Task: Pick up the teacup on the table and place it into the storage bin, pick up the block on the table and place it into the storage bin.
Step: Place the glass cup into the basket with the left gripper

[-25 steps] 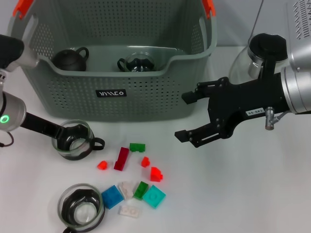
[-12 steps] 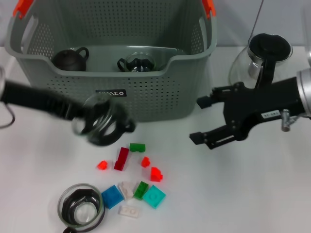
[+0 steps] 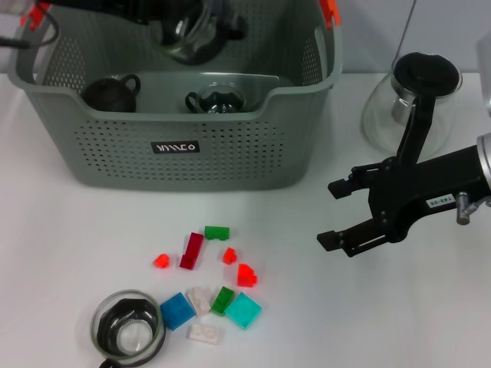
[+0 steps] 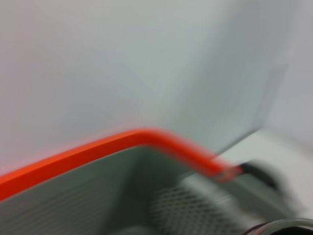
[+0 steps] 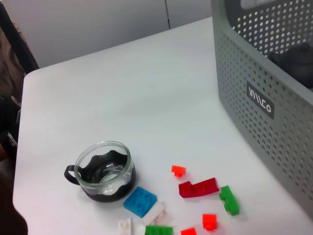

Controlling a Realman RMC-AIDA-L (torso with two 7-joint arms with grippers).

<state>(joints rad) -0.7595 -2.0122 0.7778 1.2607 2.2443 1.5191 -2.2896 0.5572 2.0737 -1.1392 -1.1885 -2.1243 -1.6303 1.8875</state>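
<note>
The white table [image 3: 77,230] carries the storage bin [image 3: 176,146], a glass jug [image 3: 406,100], a teacup [image 3: 126,333] — and scattered blocks [image 3: 211,284].

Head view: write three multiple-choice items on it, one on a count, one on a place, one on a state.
1. How many teacups stand on the table by the blocks?
A. three
B. one
C. none

2. Where is the carried teacup that the left gripper holds?
A. above the storage bin
B. on the table
C. among the blocks

3. The right gripper is:
A. shut on a block
B. shut on a teacup
C. open and empty

Answers:
1 B, only the lone teacup stands there.
2 A, it hangs over the bin's open top.
3 C, its fingers are spread with nothing between them.
</note>
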